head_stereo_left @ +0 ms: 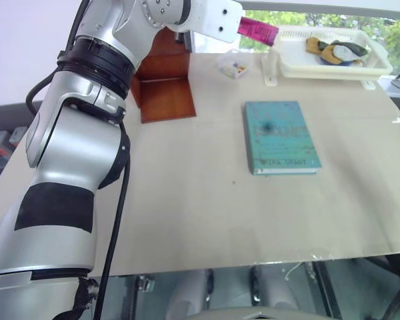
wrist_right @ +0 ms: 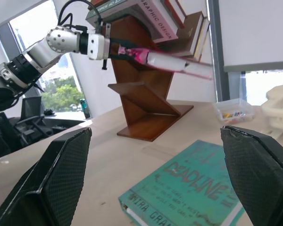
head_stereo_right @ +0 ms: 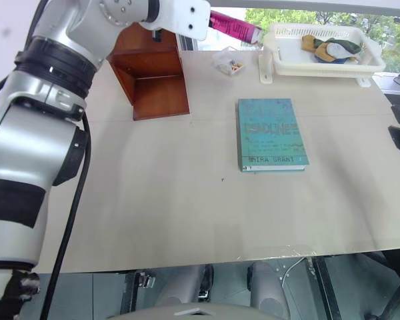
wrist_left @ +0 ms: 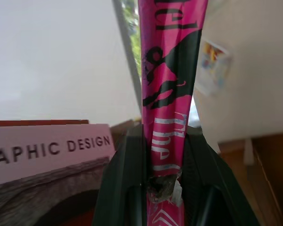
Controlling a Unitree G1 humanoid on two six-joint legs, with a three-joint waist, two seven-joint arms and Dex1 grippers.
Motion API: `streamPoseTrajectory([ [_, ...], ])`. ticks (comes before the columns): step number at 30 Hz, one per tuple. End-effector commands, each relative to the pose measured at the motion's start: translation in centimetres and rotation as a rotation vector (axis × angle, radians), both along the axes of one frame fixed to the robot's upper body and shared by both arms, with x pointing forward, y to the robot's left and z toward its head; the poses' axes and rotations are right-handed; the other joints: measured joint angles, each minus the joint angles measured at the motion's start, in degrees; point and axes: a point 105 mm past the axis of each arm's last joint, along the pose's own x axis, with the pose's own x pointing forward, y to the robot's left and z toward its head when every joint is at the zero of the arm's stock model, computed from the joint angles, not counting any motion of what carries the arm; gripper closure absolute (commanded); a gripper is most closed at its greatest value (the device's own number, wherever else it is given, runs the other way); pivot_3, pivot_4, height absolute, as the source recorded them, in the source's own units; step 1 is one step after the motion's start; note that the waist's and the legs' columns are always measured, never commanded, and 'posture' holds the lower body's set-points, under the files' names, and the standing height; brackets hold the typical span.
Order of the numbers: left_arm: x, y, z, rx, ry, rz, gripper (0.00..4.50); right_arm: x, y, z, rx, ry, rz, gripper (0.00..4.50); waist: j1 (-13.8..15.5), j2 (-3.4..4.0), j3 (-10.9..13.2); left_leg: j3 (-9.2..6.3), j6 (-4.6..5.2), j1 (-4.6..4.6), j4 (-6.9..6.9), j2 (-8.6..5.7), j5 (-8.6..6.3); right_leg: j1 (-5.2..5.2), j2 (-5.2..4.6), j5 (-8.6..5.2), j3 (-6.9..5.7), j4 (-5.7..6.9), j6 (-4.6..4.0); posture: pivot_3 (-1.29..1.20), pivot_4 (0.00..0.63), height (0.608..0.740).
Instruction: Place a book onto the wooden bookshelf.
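The bright pink book (head_stereo_left: 257, 30) is held up in the air, edge-on, beside the upper part of the wooden bookshelf (head_stereo_right: 153, 73). My left gripper (wrist_left: 162, 136) is shut on it, black fingers (wrist_left: 125, 160) pressing both covers. From the right wrist view, the book (wrist_right: 172, 61) sticks out level from the left gripper (wrist_right: 127, 52), just under the books lying on top of the bookshelf (wrist_right: 146, 106). My right gripper (wrist_right: 155, 188) is open, well above the table, with nothing between its wide-apart fingers (wrist_right: 52, 179).
A teal-blue book (head_stereo_left: 280, 137) lies flat in the middle of the table. At the back right stands a white tray (head_stereo_left: 290, 63) with several items. A small clear box (head_stereo_left: 233, 67) sits beside it. A "Graphic Design" book (wrist_right: 155, 19) lies on the shelf top.
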Motion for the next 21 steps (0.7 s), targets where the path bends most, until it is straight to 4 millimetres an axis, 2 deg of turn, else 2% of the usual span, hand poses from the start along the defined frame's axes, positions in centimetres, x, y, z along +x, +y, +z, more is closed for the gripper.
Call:
streamPoseTrajectory([
  [1, -0.3, 0.7, 2.2, -0.007, -0.065, 0.052, 4.05, -0.2, 0.0, 1.1, -0.03, -0.053, 0.007, 0.0, 0.0, 0.0, 0.0, -0.01, 0.0, 0.0, 0.0, 0.01, 0.0, 0.0, 0.01, 0.0, -0.01, 0.01, 0.0, 0.0, 0.15, 0.74],
  [5, 0.1, 1.9, 1.7, -0.063, -0.038, 0.118, 4.05, -0.1, -0.4, 1.0, -0.033, -0.051, -0.001, 0.0, -0.4, 0.01, 0.0, 0.0, 0.01, -0.02, 0.02, 0.02, 0.0, 0.0, 0.0, 0.0, 0.0, 0.02, 0.0, 0.0, 0.15, 0.74],
  [12, 0.1, 5.0, 0.3, -0.147, 0.023, 0.267, 4.05, 0.7, -1.1, 2.2, -0.049, -0.06, -0.001, 0.0, -1.7, 0.15, 0.1, 0.08, 0.0, 0.01, 0.01, 0.05, 0.0, -0.06, 0.04, 0.0, 0.1, 0.06, 0.0, 0.0, 0.15, 0.74],
  [21, -1.7, 7.1, 1.6, -0.17, -0.035, 0.333, 4.05, 2.1, -1.2, 2.3, -0.072, -0.05, 0.019, 0.0, -0.9, 0.16, 0.1, 0.05, -0.22, -0.06, 0.02, 0.04, 0.13, -0.04, -0.03, 0.0, 0.04, 0.06, -0.01, 0.0, 0.15, 0.74],
])
